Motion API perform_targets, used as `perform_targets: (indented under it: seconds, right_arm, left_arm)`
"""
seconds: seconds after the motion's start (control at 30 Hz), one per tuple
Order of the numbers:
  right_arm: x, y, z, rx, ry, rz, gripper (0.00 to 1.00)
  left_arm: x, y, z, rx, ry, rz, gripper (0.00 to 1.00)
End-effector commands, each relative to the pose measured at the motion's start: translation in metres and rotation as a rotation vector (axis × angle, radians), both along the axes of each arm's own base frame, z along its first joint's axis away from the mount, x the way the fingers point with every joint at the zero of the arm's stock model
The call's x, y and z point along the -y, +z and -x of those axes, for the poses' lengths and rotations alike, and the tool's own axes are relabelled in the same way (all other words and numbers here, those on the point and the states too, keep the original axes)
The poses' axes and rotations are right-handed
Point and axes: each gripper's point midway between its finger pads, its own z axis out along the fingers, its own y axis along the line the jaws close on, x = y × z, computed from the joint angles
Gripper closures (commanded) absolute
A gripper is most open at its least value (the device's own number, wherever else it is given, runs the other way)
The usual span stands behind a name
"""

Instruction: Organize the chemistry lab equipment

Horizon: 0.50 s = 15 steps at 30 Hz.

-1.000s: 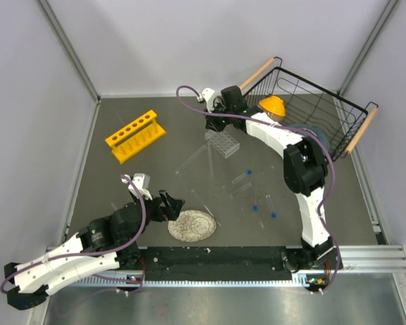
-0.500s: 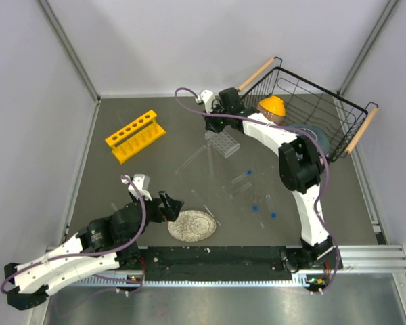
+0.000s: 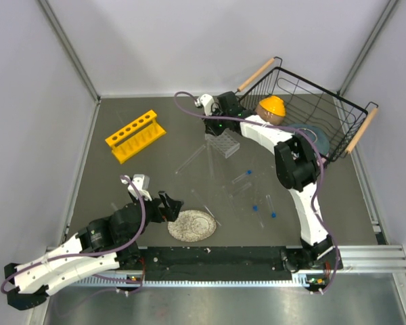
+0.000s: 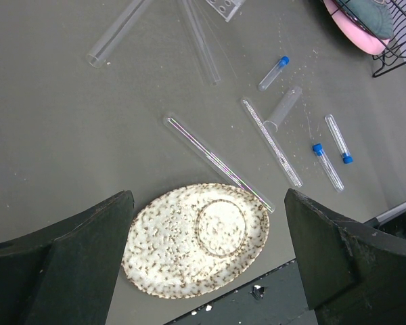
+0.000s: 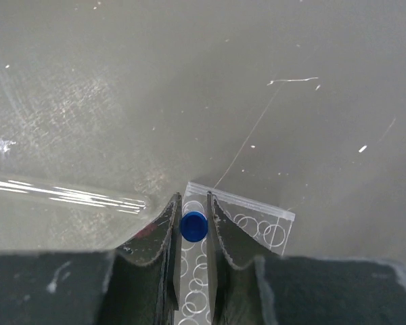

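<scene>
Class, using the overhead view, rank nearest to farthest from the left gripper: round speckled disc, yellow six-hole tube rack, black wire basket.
1. Round speckled disc, beside the left gripper.
2. Yellow six-hole tube rack, back left.
3. Black wire basket, back right.

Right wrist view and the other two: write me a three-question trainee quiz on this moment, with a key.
1. True or false: the left gripper is shut on a test tube.
2. The right gripper is shut on: A) a blue-capped vial; B) a yellow rack; C) a speckled disc.
3. Fill in: the held vial sits over the small clear ____.
Key: 1 false, it is open and empty. 2 A. 3 rack.
</scene>
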Motion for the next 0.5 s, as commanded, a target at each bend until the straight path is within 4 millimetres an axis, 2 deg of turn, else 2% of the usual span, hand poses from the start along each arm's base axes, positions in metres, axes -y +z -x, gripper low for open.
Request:
perform_targets:
  seconds: [0.0, 0.23, 0.37, 0.4, 0.47]
  right_arm:
    - [-0.010, 0.003, -0.005, 0.004, 0.002, -0.021, 0.85]
    - [-0.009, 0.006, -0.004, 0.002, 0.003, -0.024, 0.68]
    - [-0.010, 0.024, 0.000, 0.020, 0.017, -0.039, 0.56]
    - [-0.009, 0.037, 0.001, 0.037, 0.020, -0.051, 0.53]
    - [-0.009, 0.048, 0.002, 0.050, 0.021, -0.063, 0.47]
  left_arm:
    - [0.000, 0.003, -0.002, 0.011, 0.012, 0.018, 0.01]
    - [0.003, 0.004, -0.003, 0.013, 0.006, 0.023, 0.01]
    - [0.007, 0.006, -0.003, 0.016, -0.003, 0.037, 0.01]
    - [0.009, 0.005, -0.002, 0.012, -0.013, 0.037, 0.01]
    - [0.010, 0.007, -0.002, 0.008, -0.015, 0.046, 0.01]
